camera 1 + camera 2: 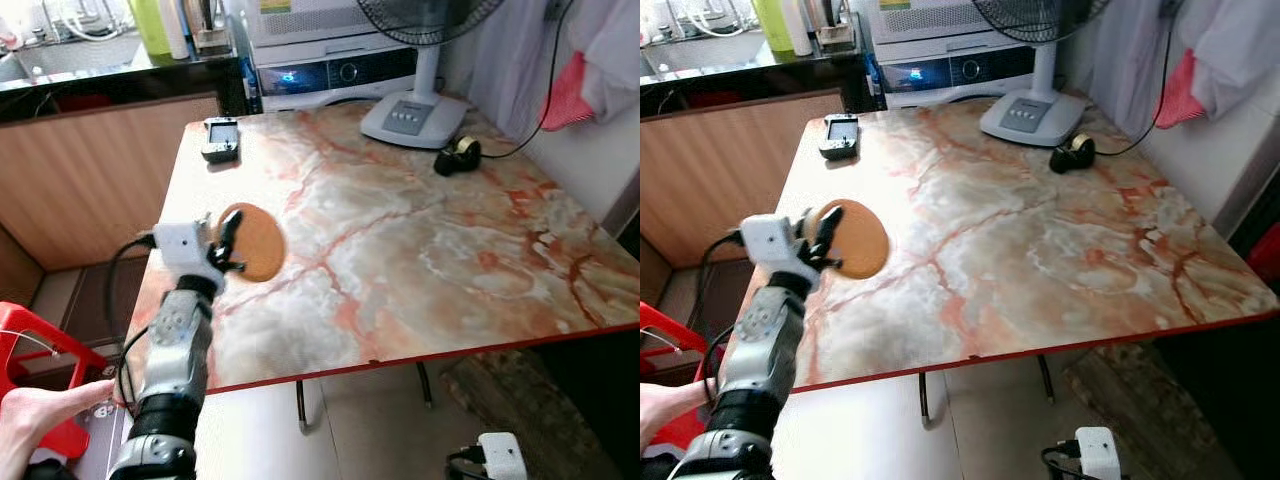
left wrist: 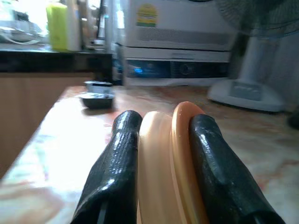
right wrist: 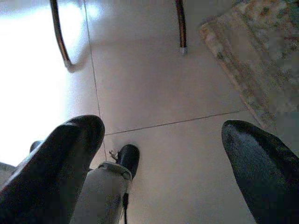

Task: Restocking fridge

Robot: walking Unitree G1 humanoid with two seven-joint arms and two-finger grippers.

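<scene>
- One item so far: an orange disc-shaped lid (image 1: 256, 241), held on edge over the marbled surface (image 1: 420, 250), frame left.
- Left gripper (image 2: 161, 154) jaws clamped on it.
- Right gripper (image 3: 159, 154) jaws apart, above floor.
- Judging by this, restocking's barely started.

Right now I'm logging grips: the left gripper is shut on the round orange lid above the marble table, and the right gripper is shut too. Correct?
Not quite. The left gripper is shut on the round orange lid above the marble table, but the right gripper hangs open over the floor, as the right wrist view shows.
</scene>
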